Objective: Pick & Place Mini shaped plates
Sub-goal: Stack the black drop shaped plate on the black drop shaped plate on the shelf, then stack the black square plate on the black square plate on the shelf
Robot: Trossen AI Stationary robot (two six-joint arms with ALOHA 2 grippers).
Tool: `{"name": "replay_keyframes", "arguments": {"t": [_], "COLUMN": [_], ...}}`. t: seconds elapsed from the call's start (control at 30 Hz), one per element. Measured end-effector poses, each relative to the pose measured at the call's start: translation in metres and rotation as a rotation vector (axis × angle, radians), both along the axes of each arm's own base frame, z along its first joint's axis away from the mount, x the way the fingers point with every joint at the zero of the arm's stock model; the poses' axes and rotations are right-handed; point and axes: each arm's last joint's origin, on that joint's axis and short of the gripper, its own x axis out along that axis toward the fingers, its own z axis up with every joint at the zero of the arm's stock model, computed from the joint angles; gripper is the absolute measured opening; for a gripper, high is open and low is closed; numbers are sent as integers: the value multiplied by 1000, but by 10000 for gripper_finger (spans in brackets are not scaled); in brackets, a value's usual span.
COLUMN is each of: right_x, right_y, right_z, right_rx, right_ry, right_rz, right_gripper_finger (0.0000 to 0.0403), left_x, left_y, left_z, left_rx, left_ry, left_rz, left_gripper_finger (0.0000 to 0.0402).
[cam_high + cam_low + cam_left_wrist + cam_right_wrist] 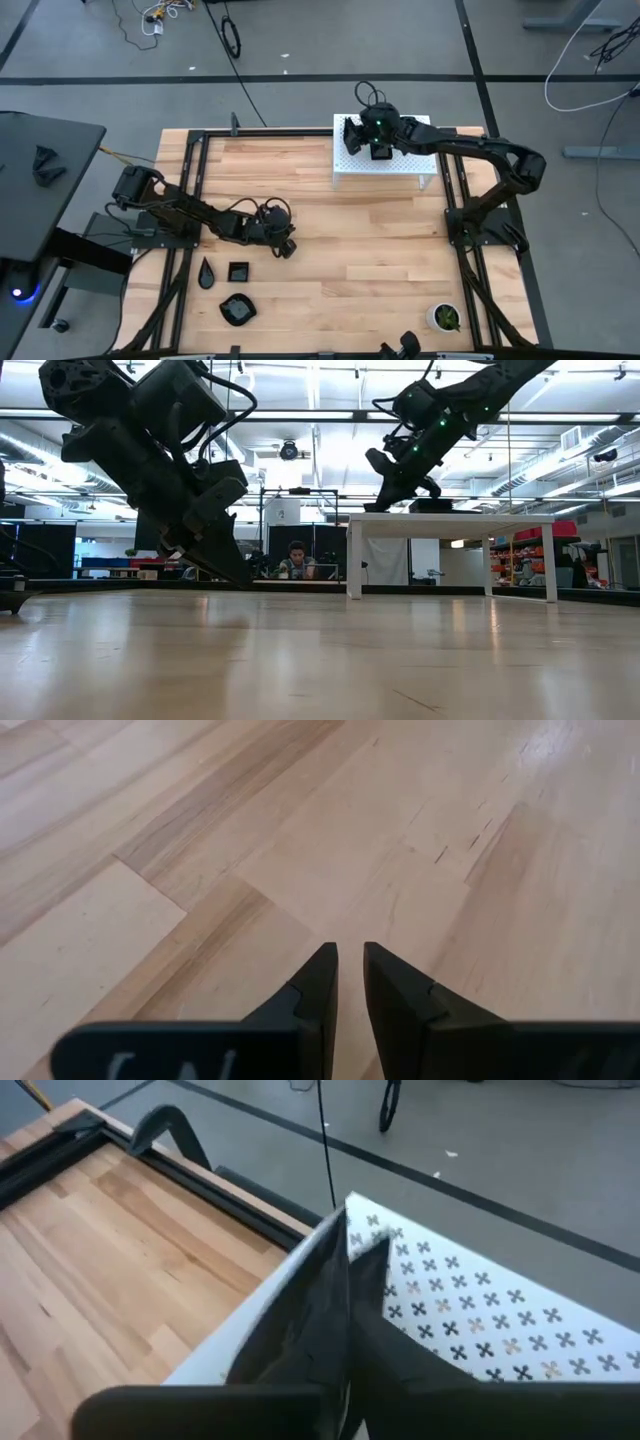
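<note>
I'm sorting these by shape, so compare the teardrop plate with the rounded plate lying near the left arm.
Shape: the teardrop plate tapers to a point, the rounded plate is a soft oval.
Size: the rounded plate looks larger than the teardrop plate.
Place: the teardrop plate lies beside the square plate, the rounded plate closer to the table's edge.
Both are black and lie flat on the wood.
</note>
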Motion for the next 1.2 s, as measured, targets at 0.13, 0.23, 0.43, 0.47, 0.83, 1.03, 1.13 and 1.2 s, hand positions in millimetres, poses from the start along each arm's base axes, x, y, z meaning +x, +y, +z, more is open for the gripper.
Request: {"name": "replay_keyframes", "arguments": {"t": [0.13, 0.23, 0.43, 0.47, 0.83, 1.03, 1.13, 1.2], "right_x": [1, 1, 10, 12, 43, 54, 44, 32], "right_y": [-1, -2, 10, 14, 94, 197, 254, 287], "right_z": [2, 4, 9, 10, 16, 21, 19, 17], "right_rx": [2, -17, -86, -103, -210, -349, -456, -511], "right_ry": [-35, -54, -50, -43, -11, -8, 50, 82], "right_rz": [-19, -47, 23, 35, 331, 628, 769, 797], "right_gripper_finger": [66, 106, 157, 159, 110, 70, 52, 42], "left_x": [0, 0, 0, 0, 0, -1, -2, -3], "left_y": [0, 0, 0, 0, 0, -2, -6, -10], "left_z": [0, 0, 0, 0, 0, 0, 0, 0], "left_rx": [0, 0, 0, 0, -5, 7, 32, 51], "left_ry": [0, 0, 0, 0, -2, 4, 17, 29], "left_rz": [0, 0, 0, 0, 5, -7, -39, -77], "left_gripper_finger": [55, 55, 55, 55, 55, 55, 55, 55]}}
